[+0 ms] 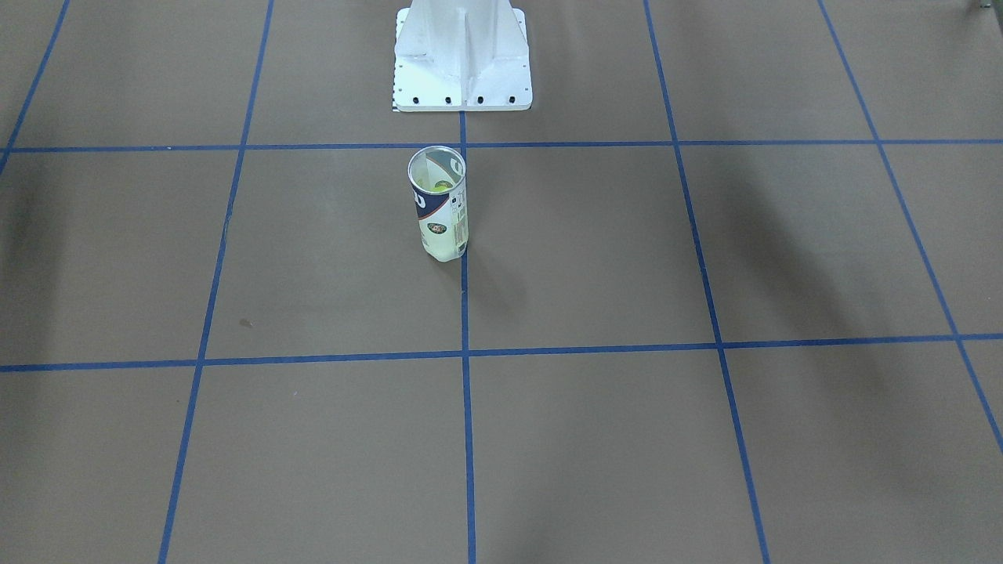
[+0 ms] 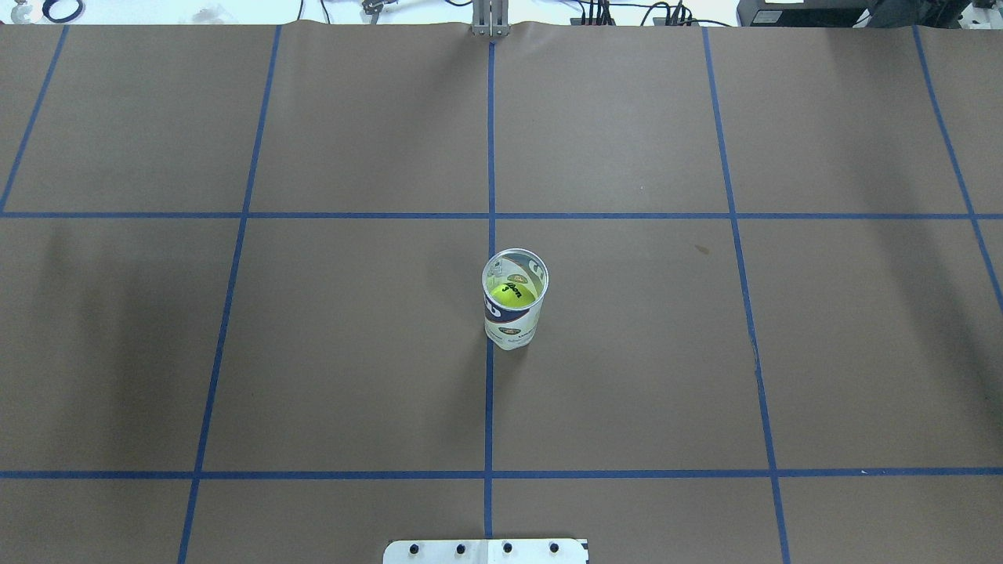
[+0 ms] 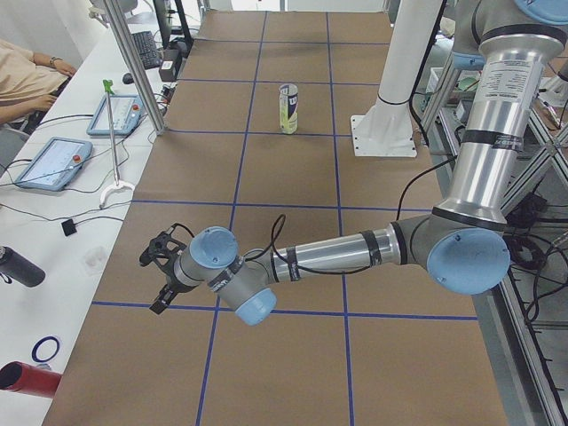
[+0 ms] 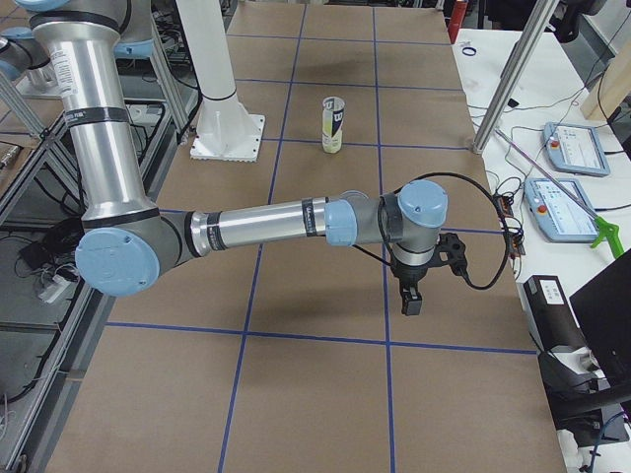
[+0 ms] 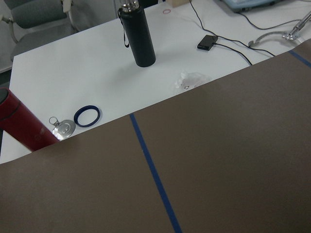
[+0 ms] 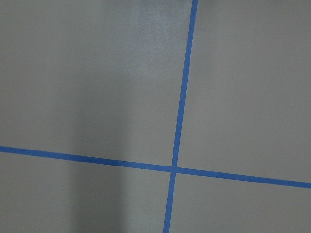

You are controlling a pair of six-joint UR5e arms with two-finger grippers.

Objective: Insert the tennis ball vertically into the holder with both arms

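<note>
Holder, one clear tube, stands upright mid-way on the bench with one tennis ball inside, two arms well apart, left arm at 9 o'clock, right arm at 3 o'clock, both jaws open and empty.

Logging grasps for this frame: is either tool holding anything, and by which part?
Nothing of the task is held: the holder stands alone, tennis ball inside, far from the left tool and right tool.
</note>
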